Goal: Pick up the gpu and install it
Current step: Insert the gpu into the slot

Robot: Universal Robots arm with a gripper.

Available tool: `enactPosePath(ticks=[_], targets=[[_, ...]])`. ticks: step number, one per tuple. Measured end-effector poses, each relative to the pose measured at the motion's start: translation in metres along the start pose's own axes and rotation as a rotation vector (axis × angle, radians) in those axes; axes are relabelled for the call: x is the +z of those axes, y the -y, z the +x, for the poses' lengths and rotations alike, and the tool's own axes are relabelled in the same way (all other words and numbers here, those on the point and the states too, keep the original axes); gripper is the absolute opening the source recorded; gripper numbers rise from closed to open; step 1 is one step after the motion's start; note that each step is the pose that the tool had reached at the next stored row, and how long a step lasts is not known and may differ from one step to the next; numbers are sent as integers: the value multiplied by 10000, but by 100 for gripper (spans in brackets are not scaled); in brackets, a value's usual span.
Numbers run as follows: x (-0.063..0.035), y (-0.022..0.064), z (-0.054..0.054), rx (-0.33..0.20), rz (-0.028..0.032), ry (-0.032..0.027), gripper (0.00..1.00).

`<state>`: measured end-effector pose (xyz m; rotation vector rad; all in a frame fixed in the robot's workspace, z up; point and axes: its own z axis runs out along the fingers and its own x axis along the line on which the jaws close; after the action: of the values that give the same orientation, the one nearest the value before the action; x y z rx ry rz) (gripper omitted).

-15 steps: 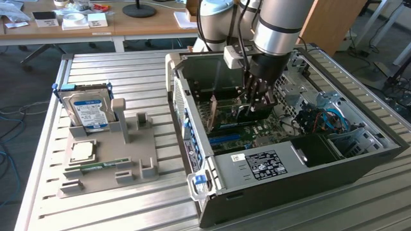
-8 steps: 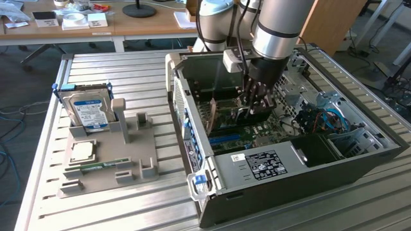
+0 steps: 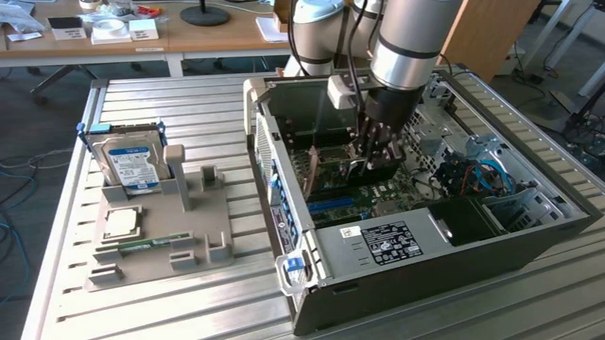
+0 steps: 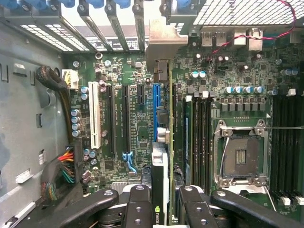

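**GPU held edge-on over motherboard slot, seating not confirmed**

- Gripper [image 4: 161, 202]: reached down inside the open computer case [image 3: 397, 283]. Fingers [image 4: 137, 209] are closed against both faces of the gpu [image 4: 164, 142]; the card is held between them.
- GPU: carried upright, seen edge-on in the wrist view, with its silver end bracket [image 4: 164, 42] toward the case's rear slot openings. It is positioned above the motherboard [image 4: 133, 123], just beside the blue expansion slot [image 4: 155, 111]. Whether its lower edge has entered a slot cannot be told.
- Parts tray [image 3: 161, 241]: placed outside the case, on the exterior view's left. A hard drive [image 3: 132, 166], a CPU [image 3: 123, 223] and a memory stick [image 3: 146, 244] are kept on it.
- Progress, as judged: pick-up done; card brought into the case and lined up with the slots. Full seating and release are not yet shown.
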<state>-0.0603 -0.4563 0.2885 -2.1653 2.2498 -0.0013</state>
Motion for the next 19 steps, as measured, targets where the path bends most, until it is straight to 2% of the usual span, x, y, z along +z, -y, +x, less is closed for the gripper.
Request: enactPosePath(ticks=[12,19], targets=[[100,-63,6,-1,-1,-1,27],[103,-112,10,-2,0,-2,27]])
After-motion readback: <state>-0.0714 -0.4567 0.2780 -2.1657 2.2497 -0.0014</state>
